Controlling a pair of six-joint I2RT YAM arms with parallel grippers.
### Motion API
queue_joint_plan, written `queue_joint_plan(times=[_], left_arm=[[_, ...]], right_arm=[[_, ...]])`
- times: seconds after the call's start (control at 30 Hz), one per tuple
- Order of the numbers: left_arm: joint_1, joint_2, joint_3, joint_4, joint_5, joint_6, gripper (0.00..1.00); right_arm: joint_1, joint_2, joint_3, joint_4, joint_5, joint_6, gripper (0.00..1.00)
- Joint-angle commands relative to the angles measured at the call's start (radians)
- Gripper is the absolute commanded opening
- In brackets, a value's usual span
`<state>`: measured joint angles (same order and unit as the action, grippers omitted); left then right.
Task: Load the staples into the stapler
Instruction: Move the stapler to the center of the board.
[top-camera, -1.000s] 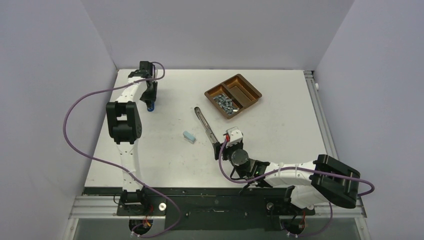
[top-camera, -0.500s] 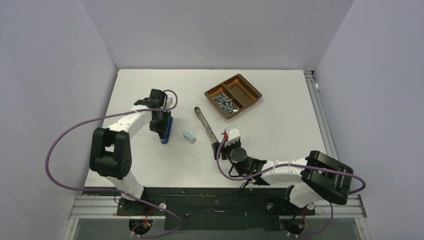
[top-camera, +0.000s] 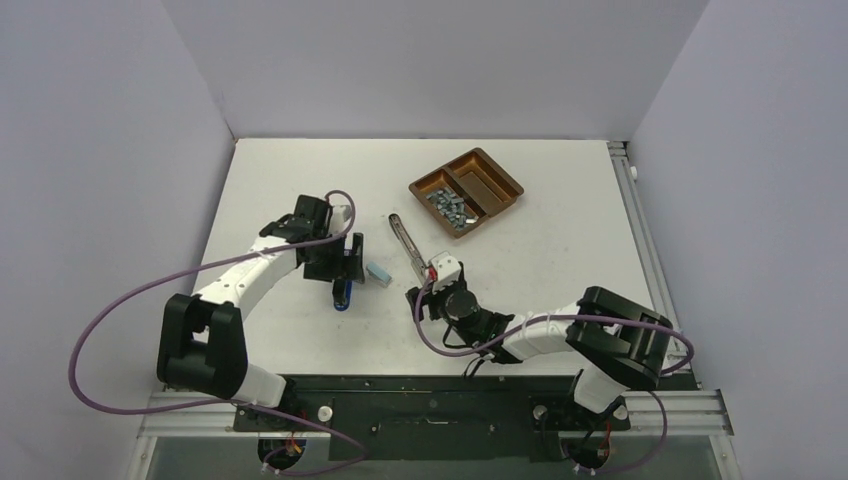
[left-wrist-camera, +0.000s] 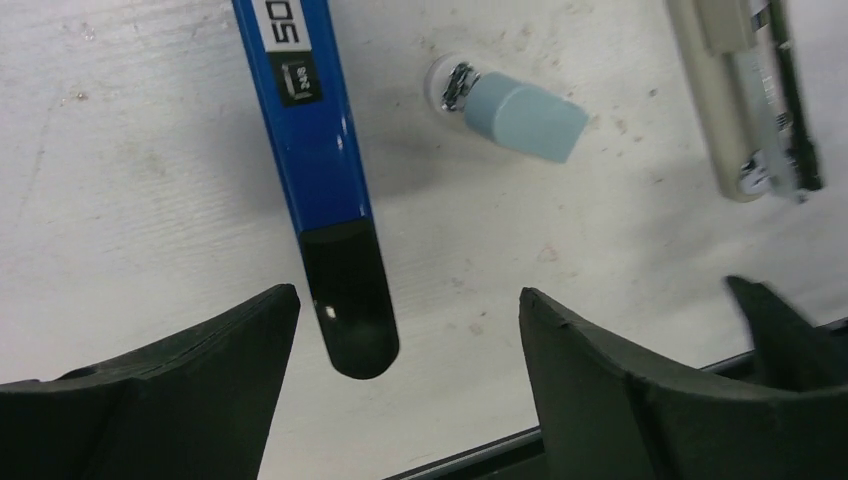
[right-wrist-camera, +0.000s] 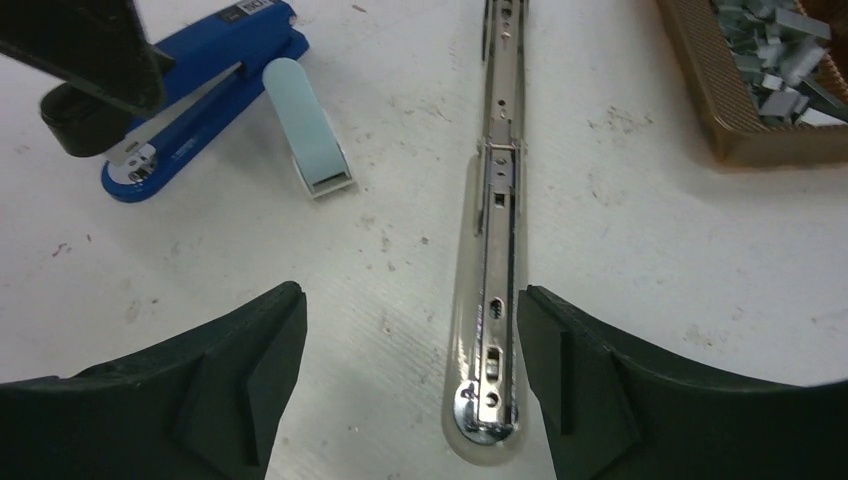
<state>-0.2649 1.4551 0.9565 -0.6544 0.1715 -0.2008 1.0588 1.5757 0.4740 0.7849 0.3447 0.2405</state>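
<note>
Left hand (left-wrist-camera: 408, 310) hangs wide over the blue stapler (left-wrist-camera: 312, 130) lying on the table (top-camera: 300, 180), gripping nothing. Right hand (right-wrist-camera: 410, 300), wide too, hovers over the long metal rail (right-wrist-camera: 497, 250), guessing to steady it. Staples (top-camera: 447, 208) sit in the brown tray (top-camera: 487, 178), upper middle of the top view.

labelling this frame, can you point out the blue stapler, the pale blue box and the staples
blue stapler (left-wrist-camera: 310, 130): left wrist view, on its blue body
pale blue box (left-wrist-camera: 528, 118): left wrist view, middle of its upper face
staples (right-wrist-camera: 775, 45): right wrist view, middle of the silvery heap
</note>
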Motion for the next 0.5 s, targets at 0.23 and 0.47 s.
queue_joint_plan(times=[0.23, 0.47], left_arm=[[0.310, -0.126, 0.352, -0.073, 0.217, 0.064, 0.96], [0.447, -0.136, 0.458, -0.085, 0.144, 0.119, 0.96]], right_arm=[[0.102, 0.210, 0.308, 0.033, -0.110, -0.078, 0.90], [0.120, 0.421, 0.570, -0.053, -0.118, -0.042, 0.91]])
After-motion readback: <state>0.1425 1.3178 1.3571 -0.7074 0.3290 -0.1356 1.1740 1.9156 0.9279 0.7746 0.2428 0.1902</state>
